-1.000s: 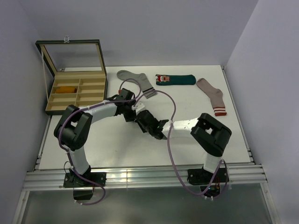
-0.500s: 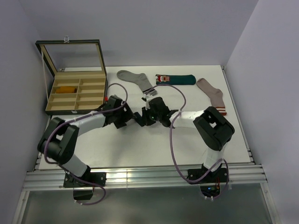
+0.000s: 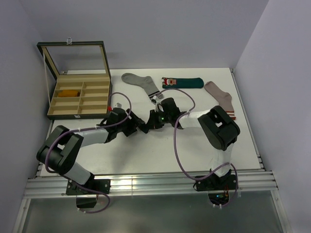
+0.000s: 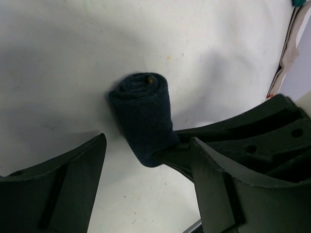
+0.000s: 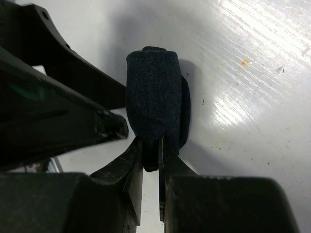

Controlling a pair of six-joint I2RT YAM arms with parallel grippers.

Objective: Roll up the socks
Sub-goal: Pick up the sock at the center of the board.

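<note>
Between right jaws, rolled navy sock

You're looking at a navy sock in fuzzy, matt knit cloth. Under it the white table is smooth and faintly glossy — the left gripper beside it is matt black plastic.

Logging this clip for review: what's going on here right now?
Both arms are at a rolled navy-blue fabric sock lying mid-table. The right end effector pinches one end of the roll; the left end effector is open, straddling it without touching. A mustard-orange rolled sock sits in the open tan compartmented box; the dark teal sock lies flat at the back, unrolled.
</note>
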